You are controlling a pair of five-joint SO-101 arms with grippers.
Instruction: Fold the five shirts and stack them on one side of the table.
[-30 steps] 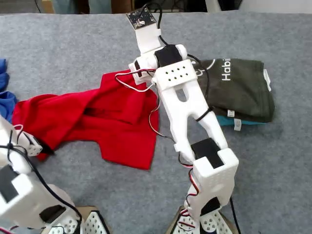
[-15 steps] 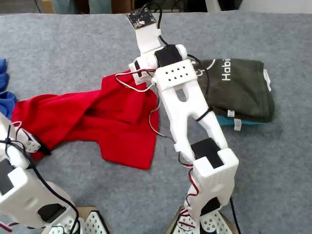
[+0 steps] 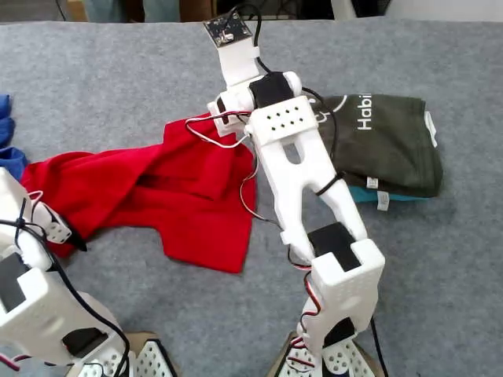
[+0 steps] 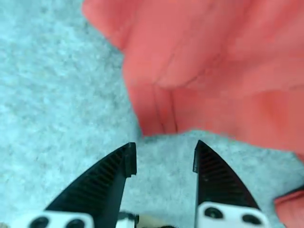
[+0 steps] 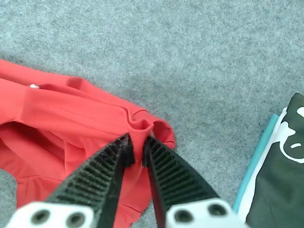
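The right pincer (image 5: 137, 142) pinches the red shirt (image 3: 141, 188), the left pincer (image 4: 164, 152) is wide by its edge, folded shirts (image 3: 385, 145) lie near.

the left gripper (image 4: 164, 152) hangs over the grey felt (image 4: 52, 95) with its two black ribbed fingers (image 4: 107, 183) spread apart, a wide gap of bare felt between the tips. just beyond the tips lies the red shirt (image 4: 213, 61), its edge ending in a blunt corner (image 4: 156, 121) with two stitched seams running along it. the tips are near that corner but not touching it. a small separate fold of red cloth (image 4: 290, 205) shows beside one finger.
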